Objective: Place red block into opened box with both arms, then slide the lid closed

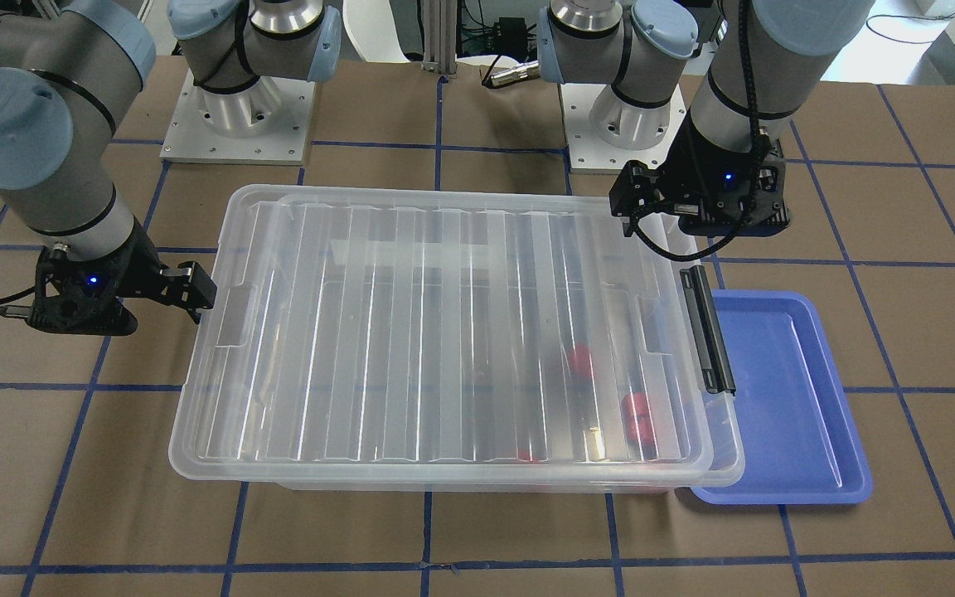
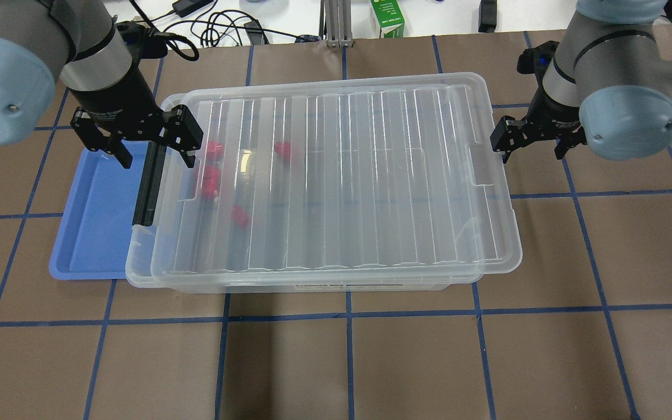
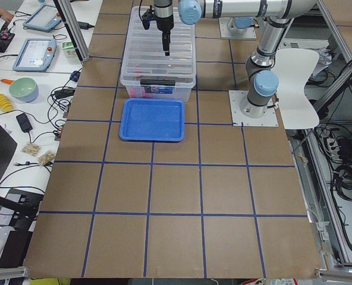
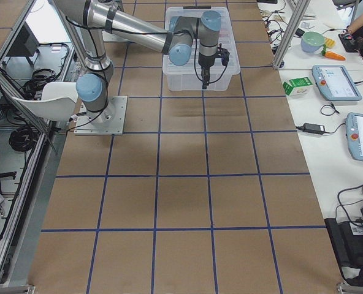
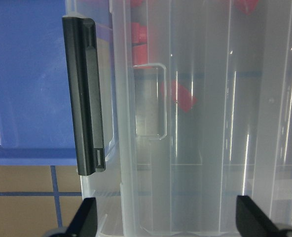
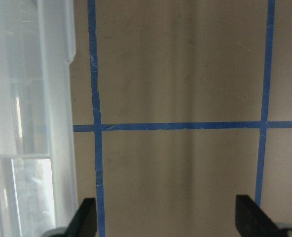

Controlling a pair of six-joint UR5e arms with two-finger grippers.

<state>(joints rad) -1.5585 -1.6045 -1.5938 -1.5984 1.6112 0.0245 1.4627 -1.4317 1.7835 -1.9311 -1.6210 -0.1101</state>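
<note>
Left hand (image 2: 154,153): fingers wide, holding nothing. It hovers over the black latch (image 2: 146,186).
Right hand (image 2: 532,153): wide and empty too, just off the lid's far short end, likely placed to push.
Lid (image 2: 371,175): lies on the box (image 2: 136,279), offset toward the right hand, so a strip of rim shows at the latch end. Not quite closed, I judge.
Red blocks (image 2: 210,181): several inside, under the lid, near the latch.
Blue tray (image 2: 88,233): on the worktop (image 2: 371,361), beside the latch end.
</note>
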